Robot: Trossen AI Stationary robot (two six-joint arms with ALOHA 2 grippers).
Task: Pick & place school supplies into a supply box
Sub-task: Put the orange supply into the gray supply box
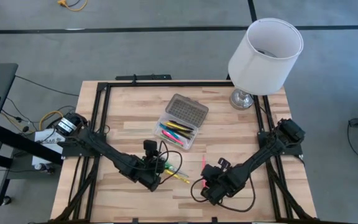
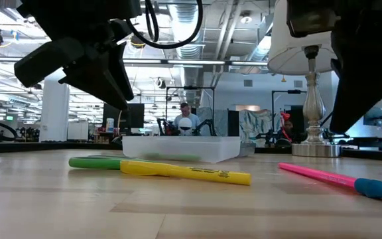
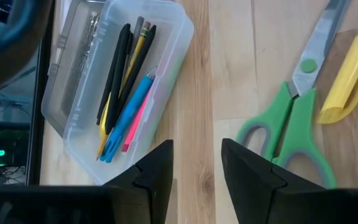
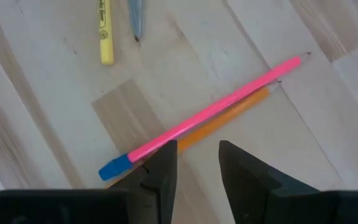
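The supply box (image 1: 180,127) is a clear case with its grey lid (image 1: 186,109) folded open; several pens and pencils lie inside (image 3: 126,93). On the wood nearer the front lie green-handled scissors (image 3: 288,127), a yellow highlighter (image 2: 184,171) and a pink pencil (image 4: 210,115) with a blue cap, beside an orange pencil (image 4: 229,119). My left gripper (image 3: 197,163) hangs open above the table between the box and the scissors, touching nothing. My right gripper (image 4: 197,163) is open just above the capped end of the pink pencil, also touching nothing.
A white-shaded lamp (image 1: 265,55) on a silver base stands at the table's far right corner. A black frame (image 1: 104,99) runs around the table top. Bare wood lies along the near edge (image 2: 191,212). A person (image 2: 186,119) sits in the room beyond.
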